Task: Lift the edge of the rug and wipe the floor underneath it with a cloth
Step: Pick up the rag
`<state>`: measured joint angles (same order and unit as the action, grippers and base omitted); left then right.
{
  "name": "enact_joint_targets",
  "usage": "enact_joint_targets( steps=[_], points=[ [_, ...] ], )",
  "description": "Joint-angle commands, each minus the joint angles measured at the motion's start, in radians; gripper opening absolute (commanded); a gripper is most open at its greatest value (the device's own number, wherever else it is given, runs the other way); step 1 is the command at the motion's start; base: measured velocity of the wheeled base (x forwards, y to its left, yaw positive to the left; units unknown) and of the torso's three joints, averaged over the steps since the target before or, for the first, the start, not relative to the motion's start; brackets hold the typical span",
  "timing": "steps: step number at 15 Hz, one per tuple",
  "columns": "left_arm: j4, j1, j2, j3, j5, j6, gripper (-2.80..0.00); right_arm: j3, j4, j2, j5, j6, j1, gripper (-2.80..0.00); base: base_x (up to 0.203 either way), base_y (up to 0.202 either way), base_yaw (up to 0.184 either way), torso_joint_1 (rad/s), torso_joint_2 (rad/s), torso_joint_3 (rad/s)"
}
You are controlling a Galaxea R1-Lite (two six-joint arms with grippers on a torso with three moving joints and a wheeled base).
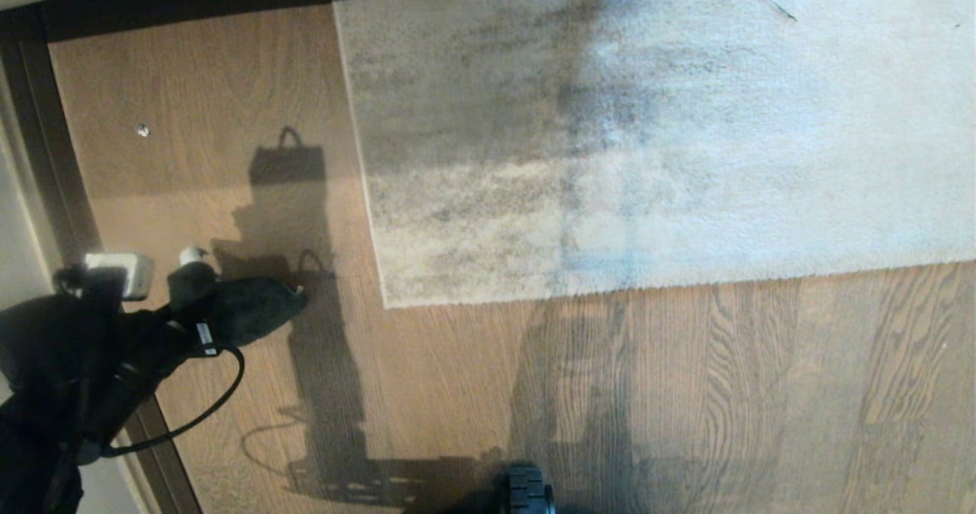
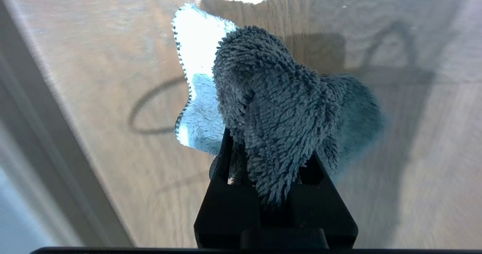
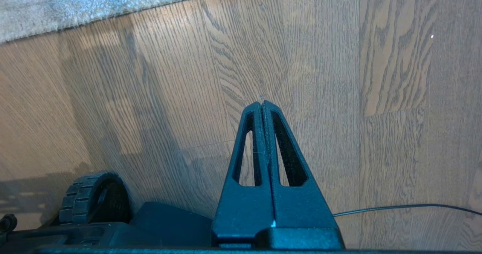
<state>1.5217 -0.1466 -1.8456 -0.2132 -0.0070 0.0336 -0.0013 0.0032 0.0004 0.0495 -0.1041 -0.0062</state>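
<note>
Brown wood-grain floor [image 1: 457, 361], grey rug edge [image 1: 381, 270] lying flat.
Left gripper [image 2: 269, 163], lower left, pinches the fuzzy dark cloth [image 2: 278, 107]; right gripper [image 3: 262, 105] closed, empty.

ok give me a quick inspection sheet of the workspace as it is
surface: wood-grain plank floor, sunlit, with shadows of the robot
job's things: rug edge lies flat, corner not lifted; dark fuzzy cloth bunched in the left pincer
clutter: one small pale speck on the floor near the skirting
grippers: left pincer shut on the cloth, above bare floor left of the rug; right pincer shut, empty, above bare floor
cables: black loop hanging from the left arm; thin black cable above the floor by the right pincer
surroundings: dark skirting strip, robot wheel
</note>
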Motion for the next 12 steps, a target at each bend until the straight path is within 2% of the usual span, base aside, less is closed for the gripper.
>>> enact_joint_targets(
  steps=[1, 4, 12],
  points=[
    [0.048, 0.001, 0.127, 0.080, 0.002, -0.001, -2.80, 0.000, 0.000, 0.000, 0.001, 0.000, 0.000, -2.80, 0.000, 0.000, 0.000, 0.000, 0.00, 0.000],
    [0.048, 0.009, 0.223, 0.171, 0.000, -0.004, -2.80, 0.000, 0.000, 0.000, 0.001, 0.000, 0.000, -2.80, 0.000, 0.000, 0.000, 0.000, 0.00, 0.000],
    [0.048, 0.001, 0.424, 0.209, 0.003, -0.037, -2.80, 0.000, 0.000, 0.000, 0.001, -0.001, 0.000, -2.80, 0.000, 0.000, 0.000, 0.000, 0.00, 0.000]
  ],
)
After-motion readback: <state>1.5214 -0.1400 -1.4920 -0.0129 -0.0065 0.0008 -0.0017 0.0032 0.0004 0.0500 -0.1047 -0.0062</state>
